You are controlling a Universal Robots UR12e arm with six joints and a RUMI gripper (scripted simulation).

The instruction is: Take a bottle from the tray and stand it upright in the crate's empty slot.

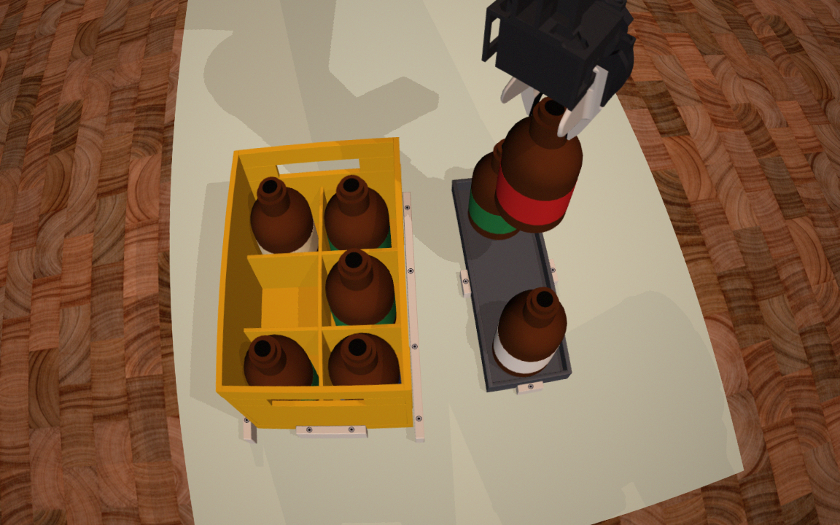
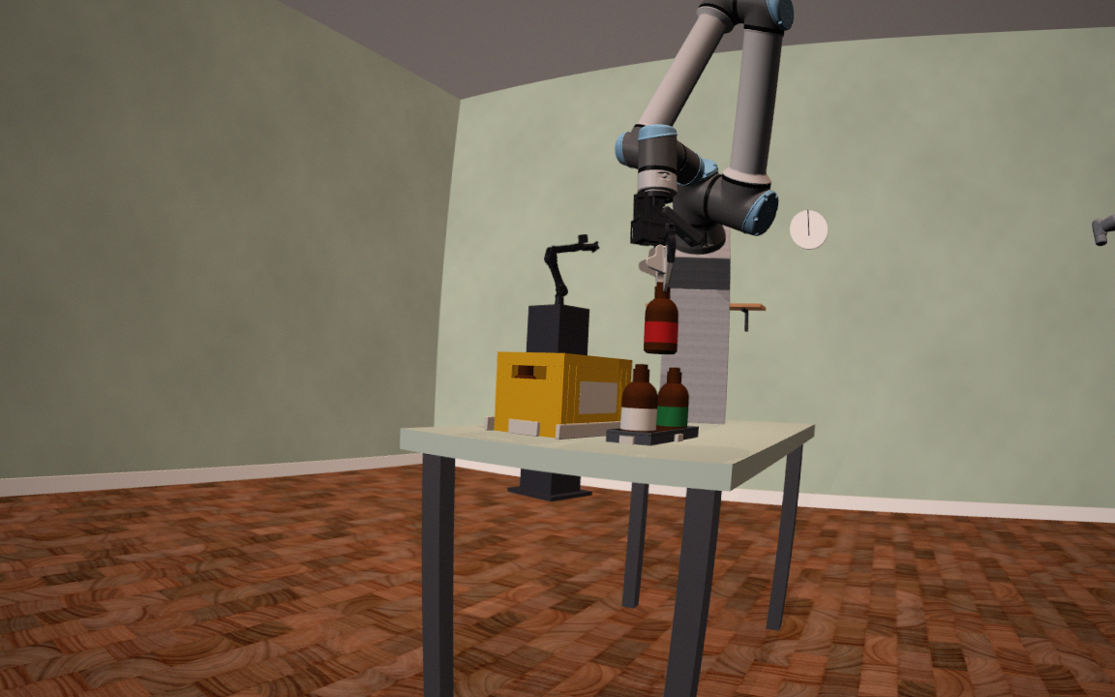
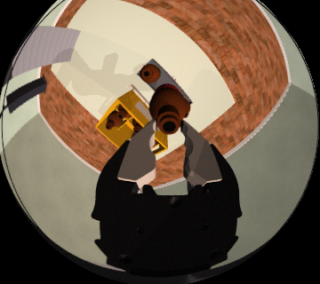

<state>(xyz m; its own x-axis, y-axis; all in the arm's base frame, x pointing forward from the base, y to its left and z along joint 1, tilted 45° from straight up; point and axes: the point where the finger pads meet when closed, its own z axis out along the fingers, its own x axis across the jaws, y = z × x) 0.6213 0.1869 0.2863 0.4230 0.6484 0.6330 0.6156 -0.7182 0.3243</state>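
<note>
My gripper is shut on the neck of the red-label brown bottle, which hangs upright above the tray. A green-label bottle stands at the tray's far end, partly behind the held one in the top view. A white-label bottle stands at the near end. The yellow crate holds several bottles. Its empty slot is the middle one of the left column; the exterior view does not show it.
A pale strip lies along the crate's right side, between crate and tray. Short pale blocks sit at the near edges of crate and tray. The crate's walls and dividers stand around the empty slot, with bottles in the neighbouring slots.
</note>
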